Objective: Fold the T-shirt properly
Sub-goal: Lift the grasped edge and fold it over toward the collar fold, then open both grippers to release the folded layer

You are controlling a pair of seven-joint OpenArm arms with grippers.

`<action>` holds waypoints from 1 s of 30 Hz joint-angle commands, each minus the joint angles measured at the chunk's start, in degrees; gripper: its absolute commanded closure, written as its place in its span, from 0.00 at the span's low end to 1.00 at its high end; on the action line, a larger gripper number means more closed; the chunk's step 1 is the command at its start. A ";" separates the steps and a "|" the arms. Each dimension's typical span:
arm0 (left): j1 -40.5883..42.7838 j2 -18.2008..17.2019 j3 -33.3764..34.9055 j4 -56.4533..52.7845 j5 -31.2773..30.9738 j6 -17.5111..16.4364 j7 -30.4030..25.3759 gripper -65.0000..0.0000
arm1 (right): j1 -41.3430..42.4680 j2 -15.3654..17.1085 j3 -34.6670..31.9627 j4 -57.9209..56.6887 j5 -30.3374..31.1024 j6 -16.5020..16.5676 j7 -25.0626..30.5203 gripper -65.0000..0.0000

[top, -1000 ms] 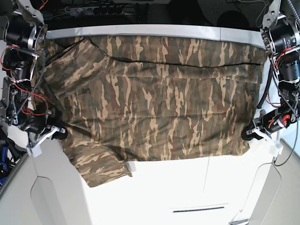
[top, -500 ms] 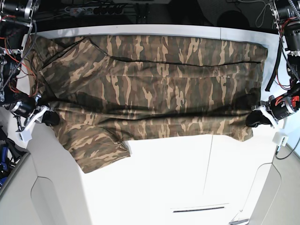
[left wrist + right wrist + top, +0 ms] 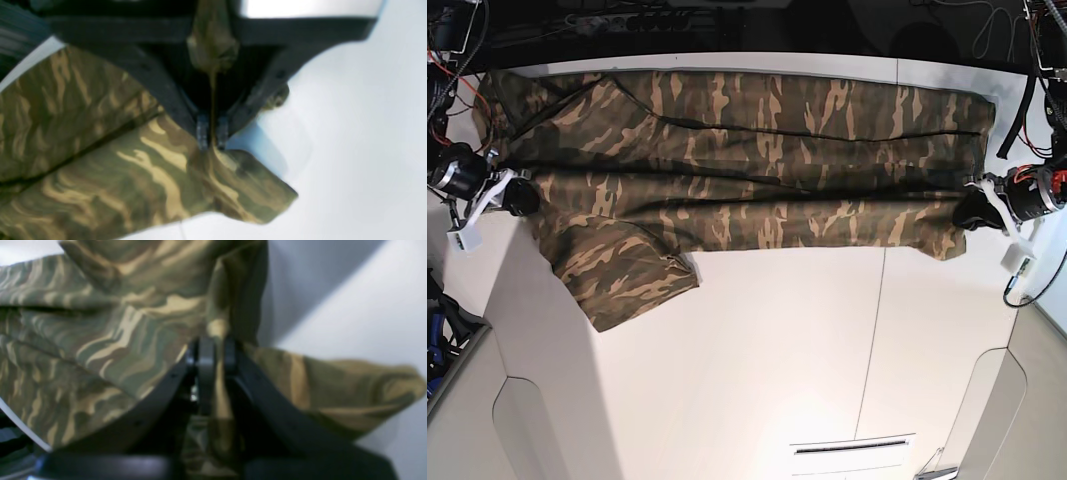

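**Both grippers pinched on the shirt's near edge**

Nearest the base camera, the white table (image 3: pixel 757 370) lay bare, with a thin dark slot at its front edge. Beyond it one short sleeve (image 3: pixel 622 285) of the camouflage T-shirt (image 3: pixel 747 170) hung down toward the front on the right arm's side.

The right gripper (image 3: pixel 515 196) was closed tight on the cloth at that end — the wrist view showed a fold of fabric squeezed between its black fingers (image 3: pixel 205 366). The left gripper (image 3: pixel 975 212) was likewise clamped shut on the shirt's opposite near corner, a thin pleat caught between its fingertips (image 3: pixel 202 131), with a loose flap of cloth below them.

Between the two grippers the near edge ran roughly straight, folded over the shirt's body. The rest lay flat across the table — reaching its far rim.
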 commanded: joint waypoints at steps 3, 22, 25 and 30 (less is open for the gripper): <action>0.55 -1.05 -0.50 0.81 -0.44 -0.47 -0.46 0.92 | -0.17 0.94 0.59 0.37 -1.88 0.15 0.96 1.00; -2.91 -0.31 -2.08 0.81 2.95 2.45 -3.08 0.49 | 3.08 0.96 3.06 -0.46 -3.80 -0.52 4.61 0.38; -2.82 -0.33 -2.05 0.81 5.33 2.91 -4.90 0.49 | 4.76 0.94 3.43 -0.46 -3.87 -0.52 4.81 0.38; -2.84 -0.31 -2.05 0.74 7.41 4.28 -10.64 0.41 | 6.82 0.92 3.41 -0.57 -5.16 -0.94 10.45 0.38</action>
